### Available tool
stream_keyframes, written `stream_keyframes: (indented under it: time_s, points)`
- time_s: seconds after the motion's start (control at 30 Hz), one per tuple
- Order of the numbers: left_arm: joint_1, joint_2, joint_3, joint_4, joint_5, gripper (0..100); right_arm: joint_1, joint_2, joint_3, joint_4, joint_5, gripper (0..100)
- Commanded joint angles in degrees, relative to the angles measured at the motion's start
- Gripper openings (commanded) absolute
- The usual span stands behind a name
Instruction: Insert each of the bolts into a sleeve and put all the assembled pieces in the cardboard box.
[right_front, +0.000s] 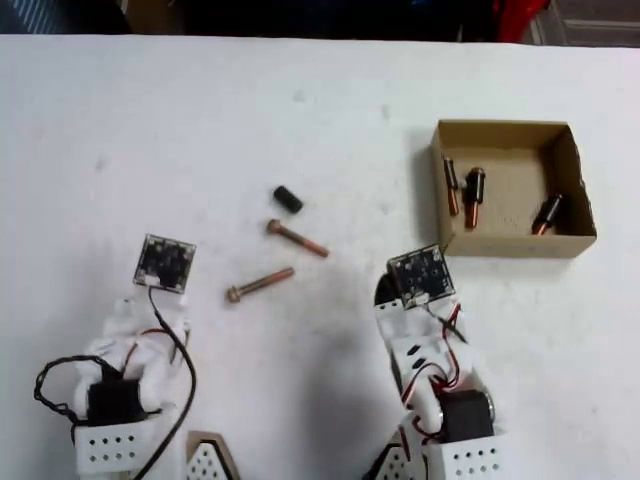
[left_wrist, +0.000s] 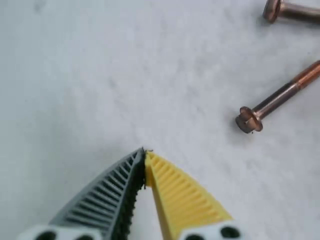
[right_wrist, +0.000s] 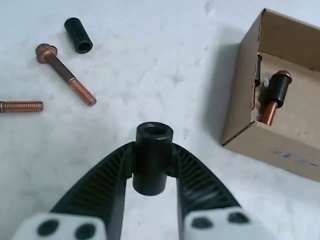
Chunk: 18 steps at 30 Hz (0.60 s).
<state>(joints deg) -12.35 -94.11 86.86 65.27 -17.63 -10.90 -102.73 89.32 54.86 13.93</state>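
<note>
While the left gripper (left_wrist: 144, 152) sits pressed together over the table (left_wrist: 75, 75), the right gripper (right_wrist: 152, 150) pinches a black sleeve (right_wrist: 151, 167) upright. High view: two bolts (right_front: 297, 239) and a spare sleeve (right_front: 288, 198) lie at 10 o'clock from the right arm (right_front: 440, 380); the box (right_front: 505, 245), at 2 o'clock, holds three assembled pieces (right_front: 473, 195).

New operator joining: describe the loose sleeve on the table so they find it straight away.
From the cardboard box, look across the white table to the nearest bare copper bolt. Just beyond its head lies a short black tube, the sleeve. It alone lies loose and empty; the other empty sleeve sits in the right pincer.
</note>
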Motion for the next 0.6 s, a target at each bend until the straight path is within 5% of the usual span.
stream_keyframes:
  time_s: [0.0,0.27,0.57]
  points:
    - [0.9,-0.3,-7.3,3.1,-0.7,3,1.5,-0.5,-0.3,-1.6,-0.7,1.7]
    - [0.9,0.8,-15.8,7.0,-0.7,3,1.1,-0.5,1.0,-1.6,-0.8,1.7]
    - [7.2,23.1,-25.8,6.5,-0.7,3,1.1,-0.5,1.2,-1.6,-0.8,1.7]
